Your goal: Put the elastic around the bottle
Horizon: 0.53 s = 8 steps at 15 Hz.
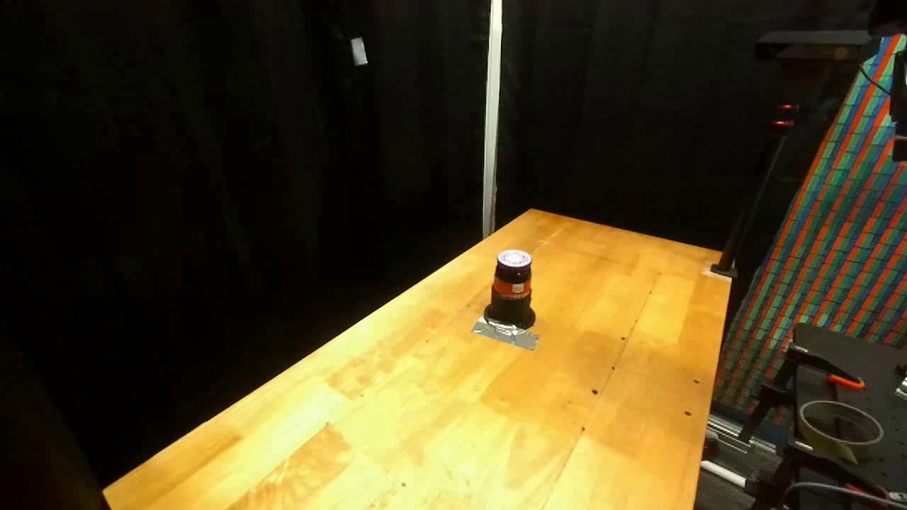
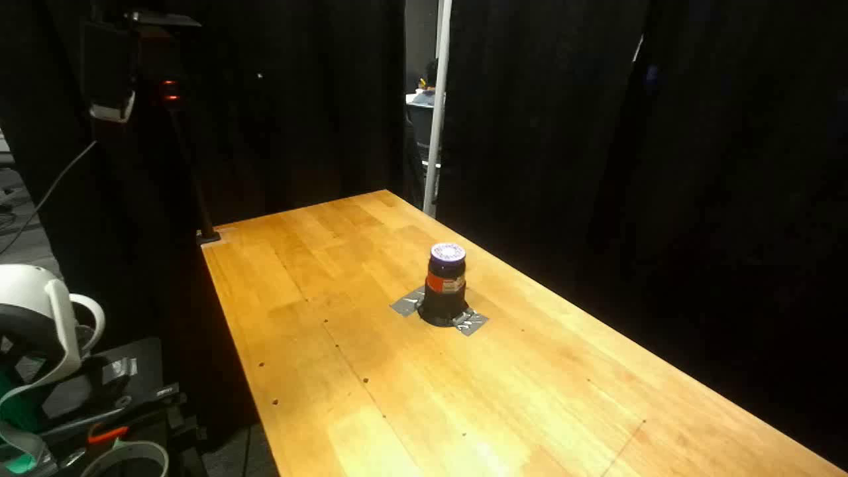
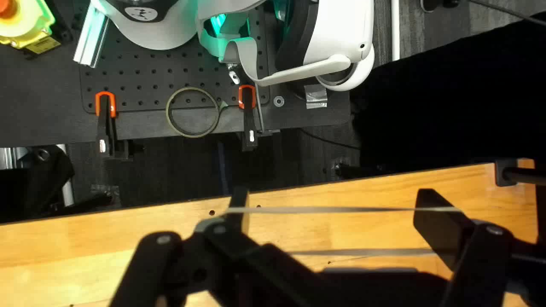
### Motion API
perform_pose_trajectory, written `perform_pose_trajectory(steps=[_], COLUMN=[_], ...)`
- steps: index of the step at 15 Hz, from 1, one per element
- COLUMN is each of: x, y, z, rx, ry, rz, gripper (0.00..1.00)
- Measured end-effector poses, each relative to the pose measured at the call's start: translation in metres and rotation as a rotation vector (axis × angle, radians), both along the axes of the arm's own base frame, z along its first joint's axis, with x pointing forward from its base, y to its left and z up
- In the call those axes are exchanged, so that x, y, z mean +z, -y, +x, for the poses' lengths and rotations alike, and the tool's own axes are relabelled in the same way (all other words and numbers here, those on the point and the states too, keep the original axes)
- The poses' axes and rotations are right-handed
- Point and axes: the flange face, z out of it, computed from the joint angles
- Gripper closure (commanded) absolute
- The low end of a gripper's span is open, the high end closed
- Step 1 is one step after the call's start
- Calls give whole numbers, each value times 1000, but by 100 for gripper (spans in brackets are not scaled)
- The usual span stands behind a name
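The dark bottle (image 1: 511, 288) stands upright on the wooden table, also in an exterior view (image 2: 446, 283). It has a purple-edged lid with a pale patterned top and an orange band. Its lower part is a black flared base held by silver tape. The bottle is out of the wrist view. My gripper (image 3: 335, 205) is wide open in the wrist view, over the table near its edge. The pale elastic (image 3: 307, 209) is looped around the outside of both fingers and stretched between them as two strands. Nothing is between the fingers. The gripper is in the second exterior view.
The wooden table (image 1: 425, 397) borders a black bench (image 3: 140, 128). The bench holds a tape roll (image 3: 168, 113), clamps with orange tips (image 3: 248, 115) and a white headset (image 3: 337, 34). A camera post base (image 2: 209, 236) stands on the table's corner. Black curtains (image 1: 212, 177) hang behind.
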Motion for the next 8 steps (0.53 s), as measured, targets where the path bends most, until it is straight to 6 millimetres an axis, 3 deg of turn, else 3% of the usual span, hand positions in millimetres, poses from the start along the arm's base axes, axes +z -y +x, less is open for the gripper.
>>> perform_pose_trajectory(steps=[5, 8], x=[3, -9], y=[0, 5], z=[0, 7], rx=[0, 60], ry=[8, 24], rz=[1, -3], gripper=[0, 0])
